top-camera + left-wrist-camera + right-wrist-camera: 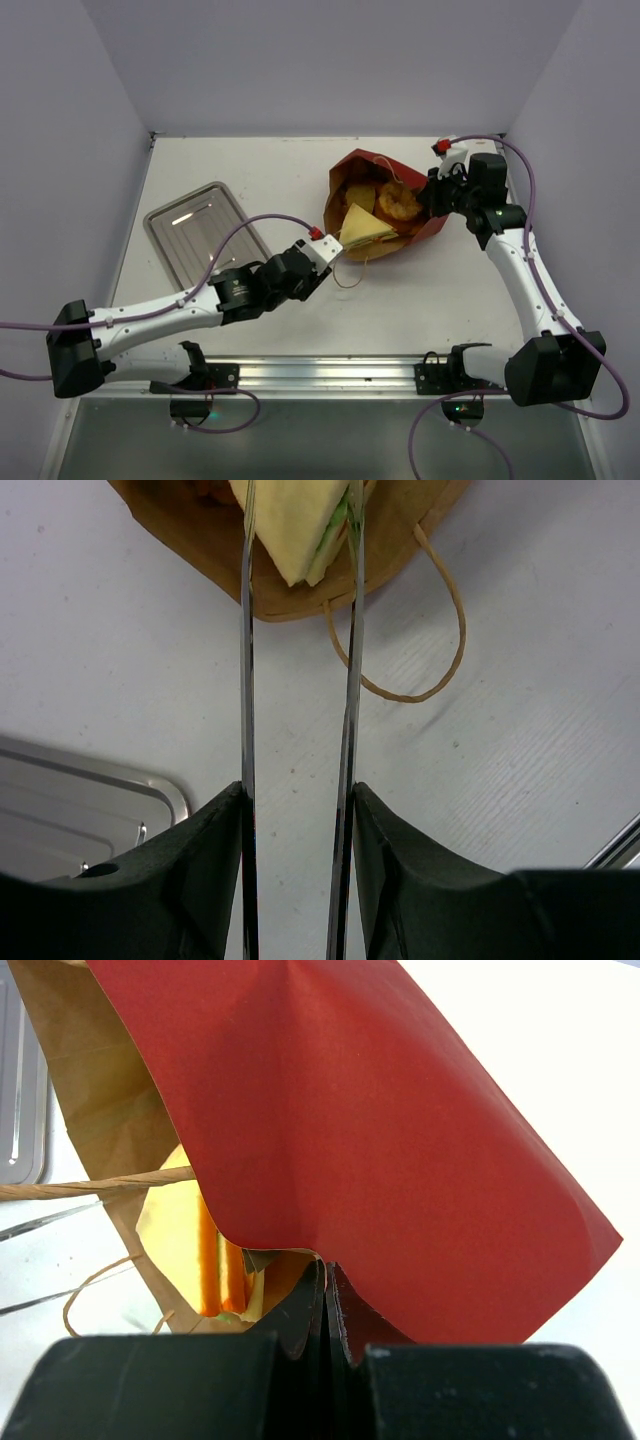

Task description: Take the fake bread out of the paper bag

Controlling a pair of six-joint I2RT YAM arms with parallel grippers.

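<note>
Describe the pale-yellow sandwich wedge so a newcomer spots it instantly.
Find the dark red paper bag lying open on its side. At its mouth, between thin metal tongs, sits a pale-yellow triangular sandwich wedge. Unlike the round orange-brown bun deeper inside, it is pointed and pale.

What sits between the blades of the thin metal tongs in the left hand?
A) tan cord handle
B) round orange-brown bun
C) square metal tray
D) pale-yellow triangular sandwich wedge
D: blades of the thin metal tongs flank the pale-yellow triangular sandwich wedge at the mouth of the dark red paper bag.
</note>
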